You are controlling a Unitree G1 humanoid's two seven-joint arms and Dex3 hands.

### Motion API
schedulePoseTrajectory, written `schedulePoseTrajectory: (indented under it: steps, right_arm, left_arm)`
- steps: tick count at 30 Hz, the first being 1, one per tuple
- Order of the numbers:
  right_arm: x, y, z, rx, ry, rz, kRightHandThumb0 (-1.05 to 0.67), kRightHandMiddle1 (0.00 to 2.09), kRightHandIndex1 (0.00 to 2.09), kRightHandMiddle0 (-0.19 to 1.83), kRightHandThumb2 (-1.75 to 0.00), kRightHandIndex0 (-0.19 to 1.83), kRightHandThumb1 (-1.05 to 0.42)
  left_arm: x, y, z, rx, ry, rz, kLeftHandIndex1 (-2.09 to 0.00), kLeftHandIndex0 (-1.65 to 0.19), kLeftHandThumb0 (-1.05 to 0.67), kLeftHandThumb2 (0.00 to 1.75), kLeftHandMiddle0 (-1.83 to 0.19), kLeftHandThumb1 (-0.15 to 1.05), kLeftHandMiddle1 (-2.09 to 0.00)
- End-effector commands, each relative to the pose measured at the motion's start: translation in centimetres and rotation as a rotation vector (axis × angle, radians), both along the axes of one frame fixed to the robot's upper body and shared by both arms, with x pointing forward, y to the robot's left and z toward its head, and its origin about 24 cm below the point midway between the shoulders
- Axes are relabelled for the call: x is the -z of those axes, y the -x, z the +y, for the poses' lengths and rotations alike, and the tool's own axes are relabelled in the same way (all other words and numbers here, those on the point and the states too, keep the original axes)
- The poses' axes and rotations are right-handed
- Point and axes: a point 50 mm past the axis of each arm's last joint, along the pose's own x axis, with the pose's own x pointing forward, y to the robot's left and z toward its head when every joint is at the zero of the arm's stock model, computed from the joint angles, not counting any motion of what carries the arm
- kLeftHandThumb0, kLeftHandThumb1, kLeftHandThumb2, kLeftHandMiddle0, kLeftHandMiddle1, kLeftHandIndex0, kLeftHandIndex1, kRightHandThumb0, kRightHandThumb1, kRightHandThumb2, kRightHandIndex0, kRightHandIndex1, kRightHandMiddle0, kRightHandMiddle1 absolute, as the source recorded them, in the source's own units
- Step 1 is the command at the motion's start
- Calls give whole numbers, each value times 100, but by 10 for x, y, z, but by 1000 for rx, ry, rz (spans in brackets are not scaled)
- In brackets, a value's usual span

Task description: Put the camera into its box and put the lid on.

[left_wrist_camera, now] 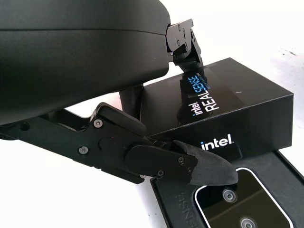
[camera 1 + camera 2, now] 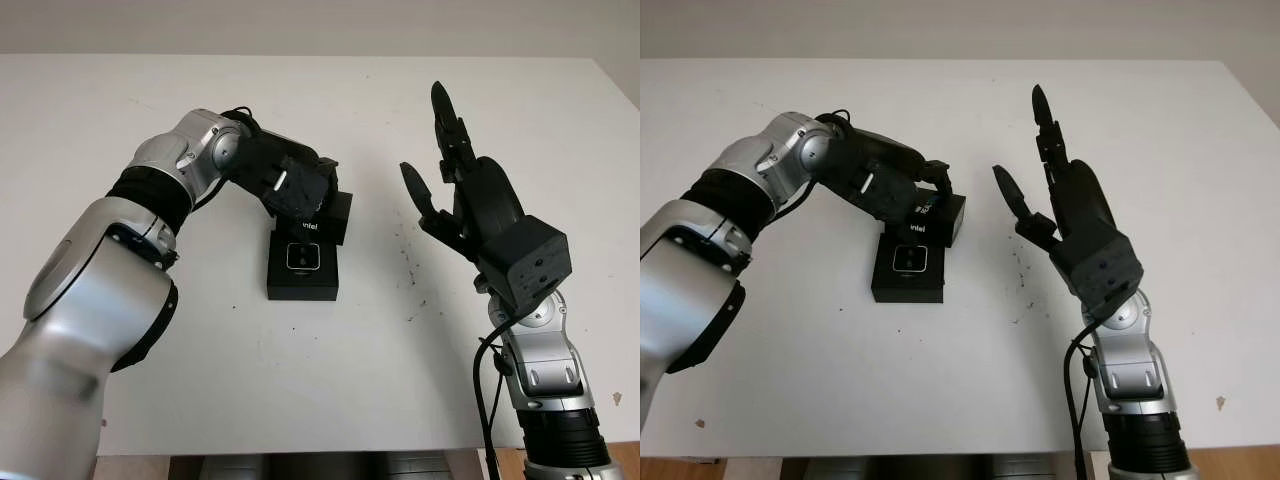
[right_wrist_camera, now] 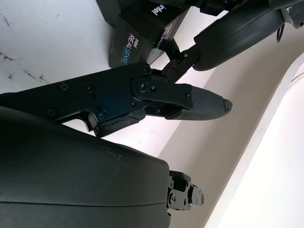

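A black box base (image 2: 300, 285) lies mid-table with the white-rimmed camera (image 2: 302, 257) set into it, lenses up. The black lid (image 2: 337, 222), printed "intel RealSense", sits tilted at the base's far edge. My left hand (image 2: 300, 195) is shut on the lid. In the left wrist view one finger reaches down behind the lid's far side and the thumb (image 1: 204, 168) lies along its front side, just over the camera (image 1: 242, 204). My right hand (image 2: 425, 135) is raised open above the table, to the right of the box and apart from it.
The white table (image 2: 200, 380) carries small dark specks (image 2: 410, 265) between the box and the right arm. Its front edge runs along the bottom of the head views, with free room on both sides of the box.
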Motion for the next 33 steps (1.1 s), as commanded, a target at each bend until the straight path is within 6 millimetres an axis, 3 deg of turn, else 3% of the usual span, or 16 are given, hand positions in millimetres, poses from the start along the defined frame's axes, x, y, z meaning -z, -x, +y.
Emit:
schedulePoseTrajectory:
  steps: [1, 4, 7, 10, 17, 24, 30, 33]
  right_arm:
    - [-1, 2, -1, 2, -5, -15, -67, 6, 5, -14, -53, -14, -105]
    - [-1, 3, -1, 3, -7, -11, -67, 5, 5, -14, -53, -14, -105]
    - [-1, 3, -1, 4, -2, -14, -67, 6, 5, -13, -53, -14, -105]
    - [0, 3, 0, 4, -5, -9, -66, 6, 5, -13, -53, -14, -105]
    - [1, 3, 0, 5, 1, 0, -69, 5, 5, -14, -54, -14, -105]
    - [1, 2, 0, 7, 3, 2, -71, 6, 6, -13, -53, -14, -105]
    - [1, 1, 1, 7, 15, -5, -71, 6, 6, -12, -53, -12, -105]
    - [0, 2, 1, 6, 19, -6, -71, 6, 7, -12, -53, -11, -105]
  left_arm:
    - [-2, 0, 0, -1, 14, 7, -186, -3, -44, 43, -17, 105, -160]
    - [-4, 0, 0, 3, 5, -4, -184, -10, -44, 43, -21, 105, -155]
    - [-9, -1, 2, -8, -1, -16, -203, -12, -44, 44, -19, 105, -167]
    - [-16, -2, 4, -8, 15, -54, -208, -3, -44, 46, -24, 105, -184]
    - [-37, -6, 18, -104, 171, -166, -173, -6, -32, 50, -25, 105, -154]
    - [-53, 2, 35, -157, 230, -227, -155, -6, -24, 46, -26, 105, -160]
    - [-65, 14, 51, -208, 287, -282, -201, -12, -25, 42, -40, 105, -193]
    - [-70, 23, 56, -253, 279, -297, -193, -6, -25, 40, -36, 105, -182]
